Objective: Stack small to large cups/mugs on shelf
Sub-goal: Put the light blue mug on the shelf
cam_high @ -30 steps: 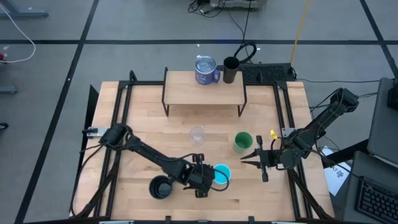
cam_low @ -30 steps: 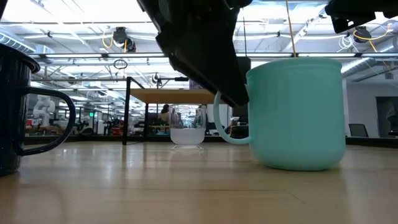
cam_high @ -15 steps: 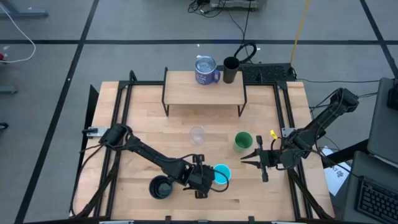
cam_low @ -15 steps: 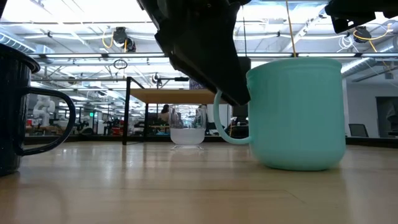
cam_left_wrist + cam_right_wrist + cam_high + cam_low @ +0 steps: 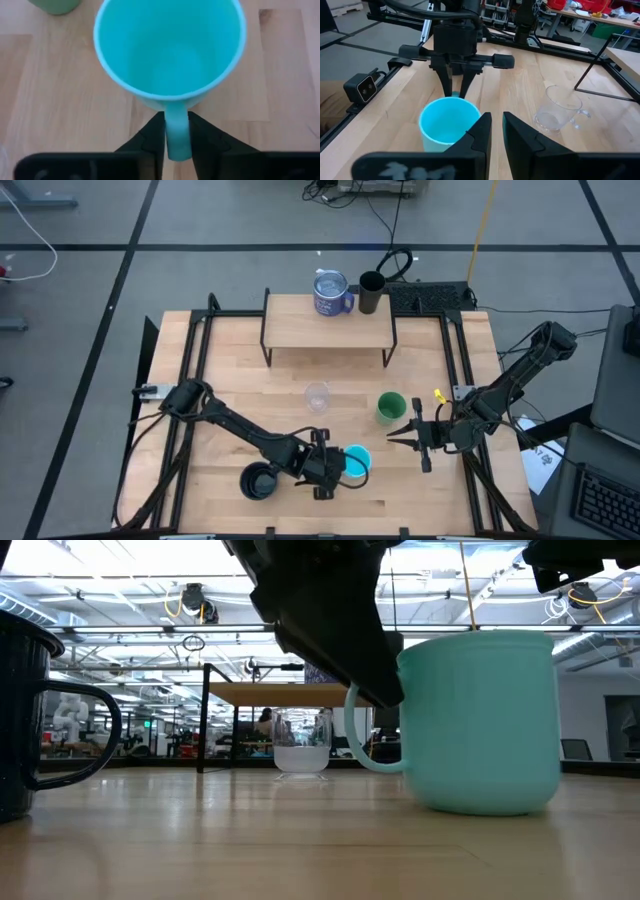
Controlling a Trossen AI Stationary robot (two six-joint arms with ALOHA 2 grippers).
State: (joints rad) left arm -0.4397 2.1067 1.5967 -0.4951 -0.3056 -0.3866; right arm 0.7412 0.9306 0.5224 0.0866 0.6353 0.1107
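The cyan mug (image 5: 356, 462) stands on its base on the table, near the front edge. My left gripper (image 5: 328, 466) is at its left, shut on its handle. The dark handled mug (image 5: 258, 481) stands left of that arm. The clear glass (image 5: 317, 396) and the green cup (image 5: 391, 408) stand at mid-table. The blue-purple mug (image 5: 330, 292) and the black tumbler (image 5: 371, 292) stand on the light-wood shelf (image 5: 300, 325) at the far side. My right gripper (image 5: 397, 438) hovers right of the cyan mug, fingers a narrow gap apart, empty. My left gripper pinches the cyan mug's handle (image 5: 176, 131) between its two fingers (image 5: 201, 140), one on each flat side. The fingers come down at a slant from the table's left. The mug stands upright with its base (image 5: 488, 806) on the table.
Black frame rails (image 5: 200, 350) run along the table's left and right sides. The shelf's thin black legs (image 5: 266, 345) stand on the table behind the clear glass. Bare wood lies between the glass and the dark mug.
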